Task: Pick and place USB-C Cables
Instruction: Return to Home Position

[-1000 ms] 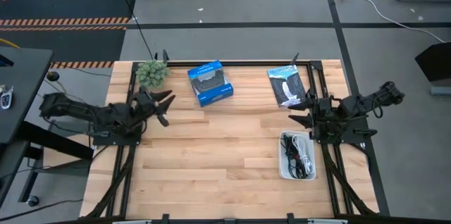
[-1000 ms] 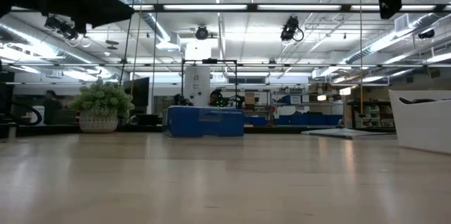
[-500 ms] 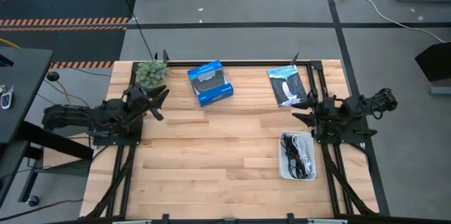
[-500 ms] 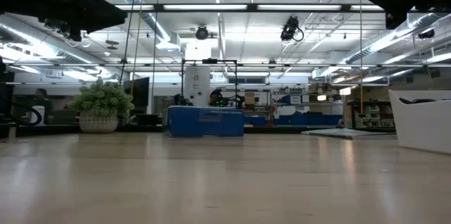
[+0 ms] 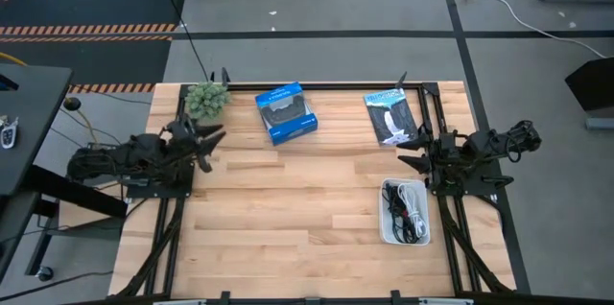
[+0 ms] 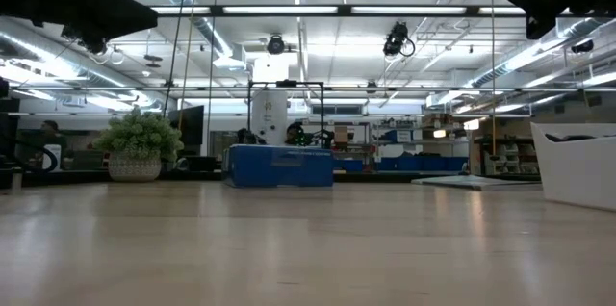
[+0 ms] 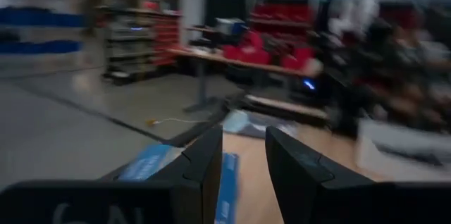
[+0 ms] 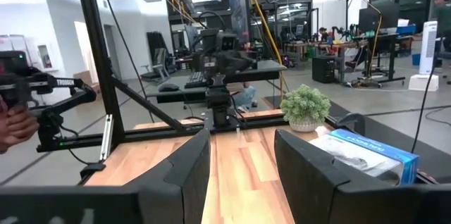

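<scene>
Retracting toward rest, both arms empty; USB-C Cables (image 5: 404, 211) lodged in the white bin (image 5: 406, 244) on the right half of the desk (image 5: 288, 209).

Left pincer (image 5: 200, 142) is recorded as drawn back since a second ago toward the desk's left edge, just beside the potted plant (image 5: 206, 100), fingers parted with nothing between them; right pincer (image 5: 411, 161) is found tucked in between the black-and-white packet (image 5: 391, 118) and the bin, unmoved over the last half second, fingers likewise parted and bare; white and dark strands are made out in the bin, their count not to be told; no cable is seen outside it; blue box (image 5: 286, 113) is left untouched; placing is judged finished, only the left arm's homing being left.
</scene>
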